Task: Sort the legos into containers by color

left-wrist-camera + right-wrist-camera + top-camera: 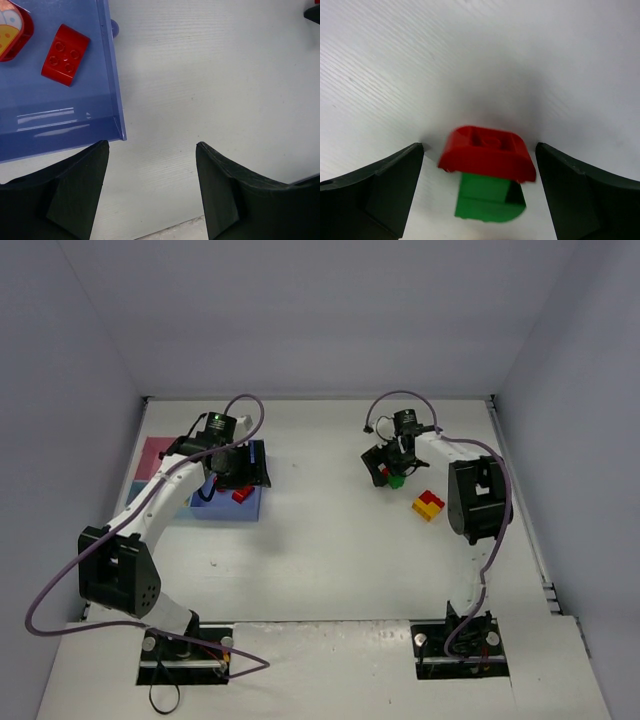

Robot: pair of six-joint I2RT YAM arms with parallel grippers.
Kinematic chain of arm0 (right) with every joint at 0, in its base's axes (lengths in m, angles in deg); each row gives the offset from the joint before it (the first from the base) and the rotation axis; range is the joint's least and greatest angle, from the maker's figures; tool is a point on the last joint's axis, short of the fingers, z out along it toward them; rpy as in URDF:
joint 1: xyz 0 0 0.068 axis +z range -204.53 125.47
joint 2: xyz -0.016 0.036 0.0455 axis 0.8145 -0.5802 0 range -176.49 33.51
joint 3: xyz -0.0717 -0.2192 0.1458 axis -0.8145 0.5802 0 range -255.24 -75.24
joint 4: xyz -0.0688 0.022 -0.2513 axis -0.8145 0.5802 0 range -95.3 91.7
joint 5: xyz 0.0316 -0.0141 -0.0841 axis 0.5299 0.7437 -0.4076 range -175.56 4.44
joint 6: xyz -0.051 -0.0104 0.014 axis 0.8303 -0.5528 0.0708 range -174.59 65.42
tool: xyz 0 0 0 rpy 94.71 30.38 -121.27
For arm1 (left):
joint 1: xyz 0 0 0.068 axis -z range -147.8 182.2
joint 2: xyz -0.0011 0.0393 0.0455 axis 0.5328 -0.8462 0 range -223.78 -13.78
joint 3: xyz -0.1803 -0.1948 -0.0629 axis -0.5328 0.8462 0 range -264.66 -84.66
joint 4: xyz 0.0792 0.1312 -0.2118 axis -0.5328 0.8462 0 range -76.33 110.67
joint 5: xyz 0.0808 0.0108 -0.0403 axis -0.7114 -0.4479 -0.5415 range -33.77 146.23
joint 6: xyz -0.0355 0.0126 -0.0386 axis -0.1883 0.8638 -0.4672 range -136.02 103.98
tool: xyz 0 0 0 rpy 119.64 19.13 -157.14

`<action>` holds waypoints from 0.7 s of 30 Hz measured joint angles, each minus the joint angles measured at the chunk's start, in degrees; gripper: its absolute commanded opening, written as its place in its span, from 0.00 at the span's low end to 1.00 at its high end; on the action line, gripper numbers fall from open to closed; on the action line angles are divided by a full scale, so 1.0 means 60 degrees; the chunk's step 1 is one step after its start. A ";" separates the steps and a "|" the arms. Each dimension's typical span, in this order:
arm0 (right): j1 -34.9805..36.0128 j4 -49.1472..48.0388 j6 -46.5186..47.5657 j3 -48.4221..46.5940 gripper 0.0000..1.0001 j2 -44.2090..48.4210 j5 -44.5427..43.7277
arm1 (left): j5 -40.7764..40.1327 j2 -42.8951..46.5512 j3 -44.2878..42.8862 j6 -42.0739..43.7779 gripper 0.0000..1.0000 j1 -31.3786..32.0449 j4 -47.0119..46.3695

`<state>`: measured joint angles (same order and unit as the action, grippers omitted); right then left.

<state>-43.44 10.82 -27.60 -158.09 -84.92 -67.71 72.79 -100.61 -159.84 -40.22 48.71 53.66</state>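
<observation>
My right gripper [390,468] [479,146] is open and straddles a red rounded lego [487,152] stacked on a green lego [487,202] without touching them; the green one shows in the top view [396,480]. A yellow-and-red lego cluster [428,504] lies to their right. My left gripper [232,468] [151,145] is open and empty, over the right edge of the blue tray [55,115] [225,512]. That tray holds a red rounded lego [65,55] [241,494] and a red piece with a yellow face [12,30].
A pink tray [160,452] and a small light-blue tray [140,490] join the blue tray on its left. Grey walls enclose the white table on three sides. The arm bases sit at the near edge.
</observation>
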 measured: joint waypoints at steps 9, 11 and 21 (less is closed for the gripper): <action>0.0561 -0.0761 -0.0896 -0.0011 0.93 -0.0127 -0.0047 | 0.0000 0.0000 0.0004 0.0011 0.64 0.0000 0.0004; 0.0517 -0.1067 -0.1144 0.0211 0.94 -0.0015 -0.0113 | 0.0000 0.0000 0.0015 0.0011 0.64 0.0000 0.0000; 0.0324 -0.1337 -0.1749 0.0929 0.96 0.0790 -0.0554 | 0.0055 0.0000 0.0146 0.0018 0.64 0.0036 0.0000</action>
<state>-41.50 2.80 -38.09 -152.52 -80.18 -71.03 73.12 -100.61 -158.96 -40.11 48.93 53.66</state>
